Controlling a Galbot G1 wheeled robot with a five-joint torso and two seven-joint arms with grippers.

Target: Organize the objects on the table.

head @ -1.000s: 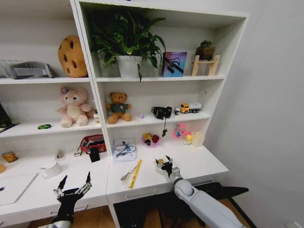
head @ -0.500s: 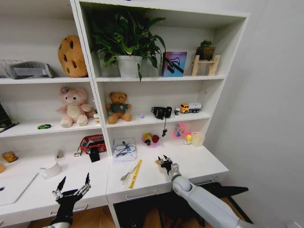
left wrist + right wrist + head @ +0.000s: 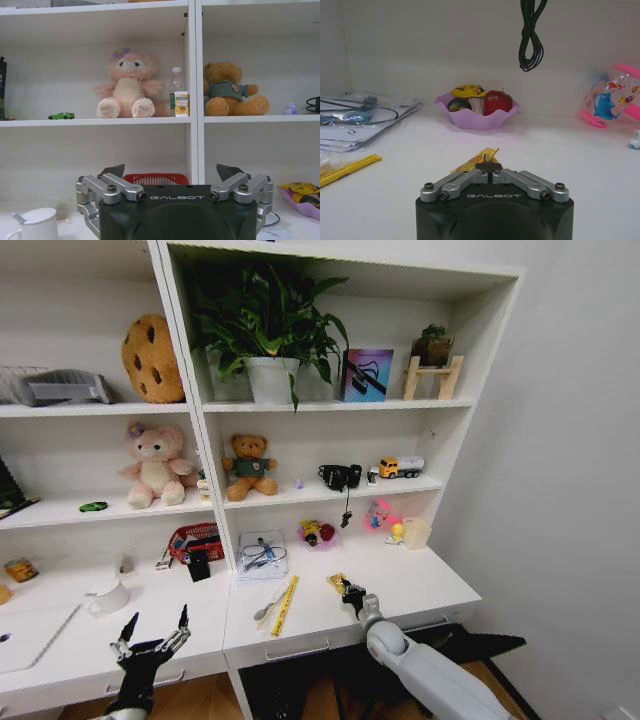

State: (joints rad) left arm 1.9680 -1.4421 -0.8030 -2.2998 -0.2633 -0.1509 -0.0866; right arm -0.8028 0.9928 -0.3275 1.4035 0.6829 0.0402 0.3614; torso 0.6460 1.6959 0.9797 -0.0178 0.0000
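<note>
Head view has the right claw (image 3: 347, 590) just above the white surface (image 3: 420, 585), fingers pinched together at one gold wrapper (image 3: 479, 158). It seems to grip its edge, hard to be sure. Left claw (image 3: 150, 636) hovers high at the surface's front edge, fingers spread wide, holding nothing. One green car (image 3: 94, 507) sits on the shelf beside one pink plush (image 3: 153, 464). One yellow ruler (image 3: 285, 605) lies near the right claw.

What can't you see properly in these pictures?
- Gold packet: right wrist view, the right gripper covers part of it, so whether the fingertips pinch it is unclear.
- Red basket: left wrist view, the left gripper hides its lower part.
- Laptop: head view, cut off by the edge.
</note>
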